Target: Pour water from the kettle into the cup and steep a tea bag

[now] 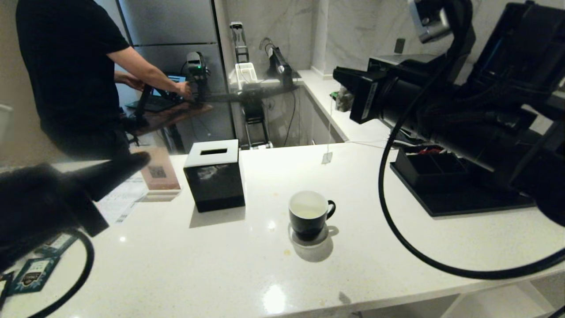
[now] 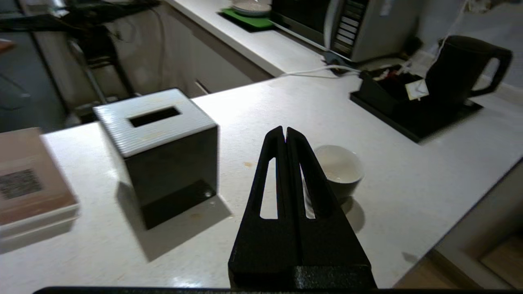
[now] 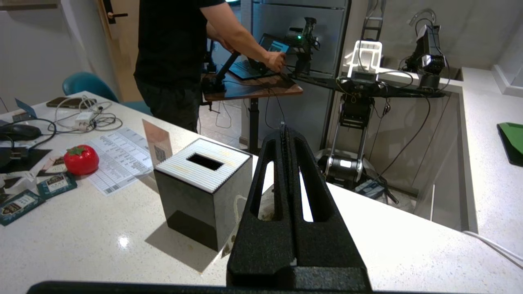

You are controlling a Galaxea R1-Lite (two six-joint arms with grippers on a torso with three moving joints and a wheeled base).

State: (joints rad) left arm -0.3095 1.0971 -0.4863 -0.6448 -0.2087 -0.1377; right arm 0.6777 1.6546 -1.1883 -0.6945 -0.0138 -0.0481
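- Cup (image 1: 309, 216) — a glossy black mug with a white inside, standing upright near the middle of the white counter (image 1: 397, 247), its ear handle turned toward the robot's right.
- Water (image 1: 309, 213) — a shallow, pale pool low in the cup.
- Kettle (image 2: 461, 69) — tall and matte black, standing upright on the low black tray (image 2: 412, 122) at the right of the counter, well apart from the cup. In the head view the right arm hides it.
- Tea bag (image 1: 342, 99) — a small greyish bag hanging in the air just under the right fingertips, above the far part of the counter and well apart from the cup. Its thin string drops to a paper tag (image 1: 326, 157) that dangles just above the counter.
- Right end effector (image 1: 342, 77) — raised above the counter and pointing toward the robot's left. Its fingers are pressed together on the tea bag's string.
- Left end effector (image 2: 284, 130) — closed and holding nothing, its fingers touching along their length. It hovers over the near left of the counter, pointing between the tissue box and the cup.
- Tissue box (image 1: 215, 174) — a black cube with a slotted white top, to the left of the cup.
- Dark teal sachets (image 1: 33, 274) lie at the counter's left edge beside a printed sheet (image 3: 122, 157).
- A person (image 1: 66, 66) in a black shirt stands beyond the counter, with one hand on equipment at a desk.
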